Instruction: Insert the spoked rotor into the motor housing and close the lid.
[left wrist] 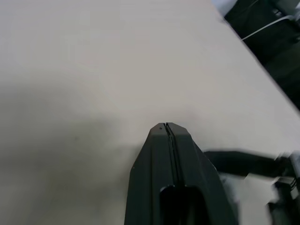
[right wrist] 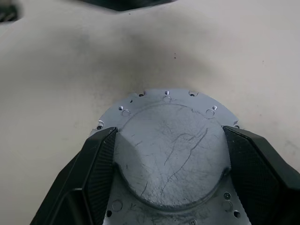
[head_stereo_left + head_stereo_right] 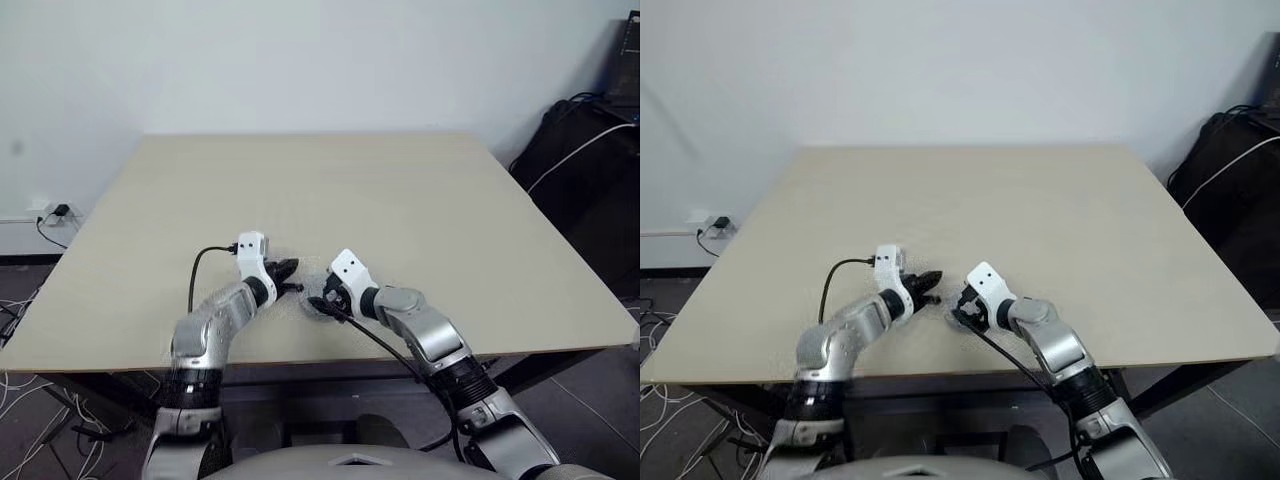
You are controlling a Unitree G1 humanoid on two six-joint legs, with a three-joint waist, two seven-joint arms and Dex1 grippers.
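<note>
A plain grey round lid (image 2: 173,154) with fine scratches lies raised on a wider grey flange (image 2: 159,99) ringed with small holes. My right gripper (image 2: 169,140) grips it, one black finger (image 2: 101,164) against each side. On the table it sits near the front edge (image 3: 322,300). My left gripper (image 3: 290,270) hovers just to the left of it, its fingertips (image 1: 167,127) pressed together with nothing between them. Its dark tip also shows beyond the lid (image 2: 126,3). The spoked rotor and the motor housing are hidden.
The beige table (image 3: 330,190) stretches away bare behind both grippers, and its front edge (image 3: 300,360) is close under the arms. Black bags with a white cable (image 3: 585,150) stand off the right side. Cables and a wall socket (image 3: 50,212) lie at the left.
</note>
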